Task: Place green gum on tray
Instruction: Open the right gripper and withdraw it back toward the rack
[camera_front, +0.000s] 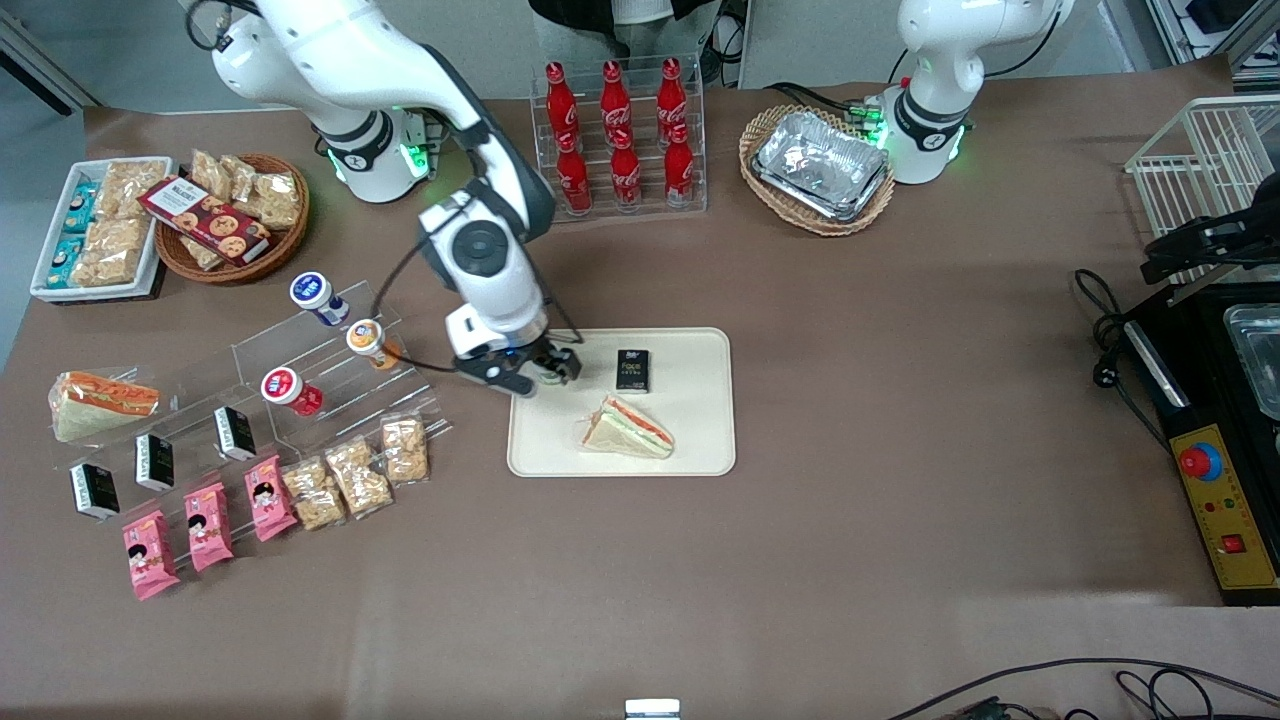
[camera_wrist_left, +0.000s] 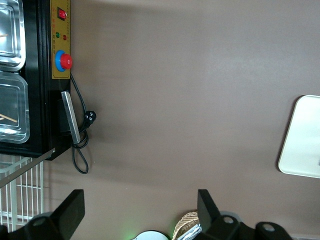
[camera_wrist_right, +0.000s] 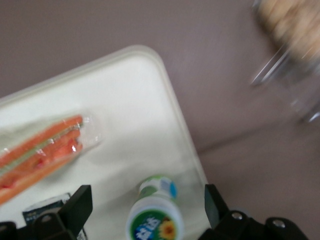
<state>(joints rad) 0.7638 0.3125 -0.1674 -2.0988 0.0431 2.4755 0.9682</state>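
Hiding the small green-labelled gum bottle (camera_wrist_right: 155, 217) in my front view, the gripper (camera_front: 540, 375) hangs open-fingered above the cream-white tray's (camera_front: 700, 350) edge.

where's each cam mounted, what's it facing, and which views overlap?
Front view: high in front of the table, looking down on it; shows both arms, the pincer over the tray edge toward the working arm's end.
Left wrist view: on the parked arm, facing down at bare tabletop and the black control box; its own fingers show.
Right wrist view: on the working arm, facing down at the green gum standing on the tray, pincer fingers open either side of it.
Shared: the tray appears in all three; its sandwich in front and right wrist.
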